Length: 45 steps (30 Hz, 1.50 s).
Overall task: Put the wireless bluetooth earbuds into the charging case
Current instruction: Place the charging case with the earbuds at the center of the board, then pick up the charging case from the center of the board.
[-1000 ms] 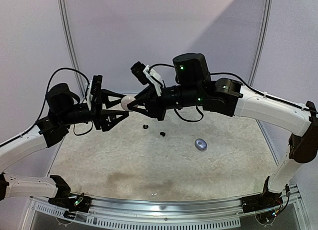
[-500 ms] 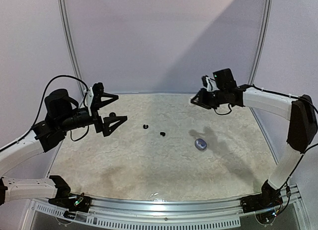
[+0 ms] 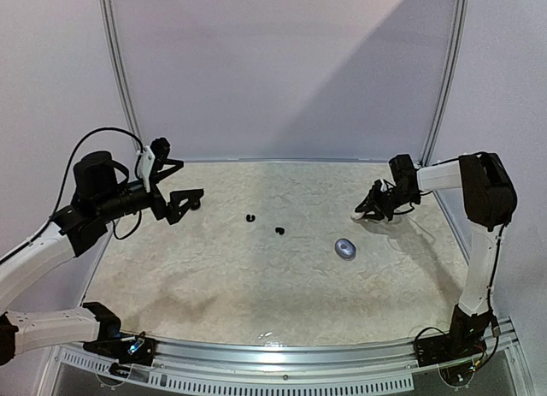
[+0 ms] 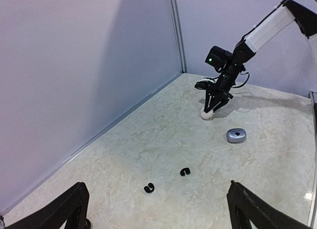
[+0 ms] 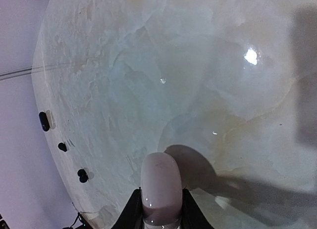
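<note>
Two glossy black earbuds [image 3: 250, 217] [image 3: 279, 232] lie apart on the pale marbled table; the left wrist view shows them too [image 4: 149, 188] [image 4: 184, 172]. A grey-blue case [image 3: 345, 248] lies shut to their right, also seen from the left wrist [image 4: 236, 135]. My right gripper [image 3: 366, 209] is at the back right, tilted down, shut on a white pebble-like case [image 5: 160, 187] [image 4: 206, 114] held at or just above the table. My left gripper [image 3: 188, 180] is open and empty, raised at the left, well away from the earbuds.
White-grey walls [image 3: 282, 71] with metal posts [image 3: 120, 79] close the back and sides. The table's curved metal front rim [image 3: 273, 353] runs between the arm bases. Small dark shapes [image 5: 82, 175] show far off at the left of the right wrist view.
Both grippers met on the white case mid-air at centre. The left let go and drew back left; the right carried the case to the back right and lowered it to the table.
</note>
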Motion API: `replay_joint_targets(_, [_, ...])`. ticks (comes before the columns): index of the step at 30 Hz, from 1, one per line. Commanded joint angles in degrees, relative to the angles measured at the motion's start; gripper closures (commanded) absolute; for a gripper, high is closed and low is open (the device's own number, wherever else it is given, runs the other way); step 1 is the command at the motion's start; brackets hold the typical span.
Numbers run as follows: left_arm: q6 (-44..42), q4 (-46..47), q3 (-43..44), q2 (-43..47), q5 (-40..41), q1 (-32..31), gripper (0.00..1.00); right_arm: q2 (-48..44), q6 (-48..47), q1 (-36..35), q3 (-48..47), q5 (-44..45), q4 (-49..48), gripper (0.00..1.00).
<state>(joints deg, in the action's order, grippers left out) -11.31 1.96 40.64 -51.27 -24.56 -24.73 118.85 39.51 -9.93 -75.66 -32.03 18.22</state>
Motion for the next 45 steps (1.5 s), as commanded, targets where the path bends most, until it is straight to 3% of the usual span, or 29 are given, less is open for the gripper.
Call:
replay_joint_targets(1, [0.3, 0.9, -0.2, -3.6, 3.1, 1.4, 0.01, 3.8, -1.1, 1.7, 0.6, -6.3, 1.7, 0.96])
replay_joint_targets(5, [0.6, 2.9, 0.6, -7.1, 3.9, 1.5, 0.01, 5.4, -1.5, 2.3, 0.2, -5.8, 4.8, 0.68])
replay_joint_targets(13, [2.0, 4.9, 2.2, -11.9, 4.1, 1.7, 0.01, 4.6, -6.4, 3.0, -4.7, 3.2, 17.9, 0.40])
replay_joint_targets(19, [2.2, 5.8, 2.3, -13.0, 3.2, 1.6, 0.01, 1.1, -11.4, 3.0, -8.2, 12.6, 26.2, 0.02])
replay_joint_targets(25, [-0.1, 4.8, 3.2, -14.0, 3.9, 1.9, 0.01, -1.0, -18.8, 0.6, -16.0, 23.7, 34.9, 0.01])
replay_joint_targets(28, [-0.7, -5.2, 7.9, -16.9, 5.1, 3.2, 0.02, -2.7, -21.6, -1.4, -20.6, 32.5, 37.1, 0.01])
replay_joint_targets(32, [-1.4, -27.2, 21.3, -26.4, 12.5, 4.8, 0.04, -5.2, -23.6, -2.5, -23.4, 37.6, 33.3, 0.01])
replay_joint_targets(36, [5.3, -44.5, 38.8, -41.0, 22.3, 7.1, 0.06, -5.9, -24.4, -3.6, -26.0, 40.8, 32.9, 0.01])
replay_joint_targets(39, [14.3, -52.0, 50.9, -51.1, 24.4, 9.1, 0.06, -6.9, -25.1, -4.7, -25.9, 41.9, 32.6, 0.01])
replay_joint_targets(45, [26.2, -57.5, 67.0, -69.8, 32.1, 11.5, 0.07, -8.8, -24.9, -6.6, -24.5, 41.4, 32.1, 0.01])
